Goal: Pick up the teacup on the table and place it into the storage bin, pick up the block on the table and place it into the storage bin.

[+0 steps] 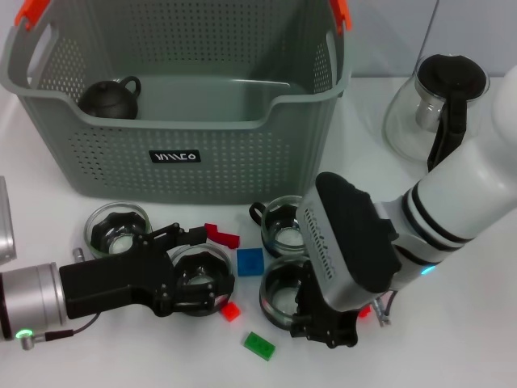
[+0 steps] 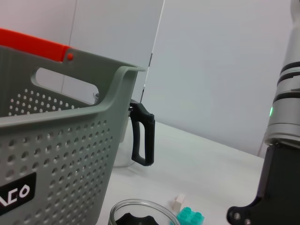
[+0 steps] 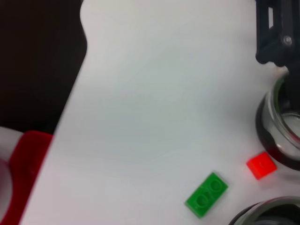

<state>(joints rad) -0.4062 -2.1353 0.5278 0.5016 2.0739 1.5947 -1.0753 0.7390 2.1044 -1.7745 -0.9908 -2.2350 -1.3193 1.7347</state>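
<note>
Our left gripper (image 1: 184, 271) is above the table, its fingers spread around a glass teacup (image 1: 200, 279); we should close slowly on the rim. Our right gripper (image 1: 323, 327) sits over another teacup (image 1: 284, 293); we cannot tell its fingers' state. The storage bin (image 1: 174, 158) stands beyond the fingers, and the blue block (image 1: 250, 262) lies between the two grippers.

Overall light: bright, even, falling from above onto the white table (image 1: 48, 356).
Shadows: lying soft and short beneath the storage bin (image 1: 178, 174) and the right gripper (image 1: 323, 327).
Glare: glinting off the glass jug (image 1: 408, 121).
Head view: staying sharp throughout; bin walls bowing slightly toward the edges.
Left wrist view: holding focus on the bin wall (image 2: 56, 154).
Right wrist view: blurring noticeably; green block (image 3: 206, 194) showing soft edges.
</note>
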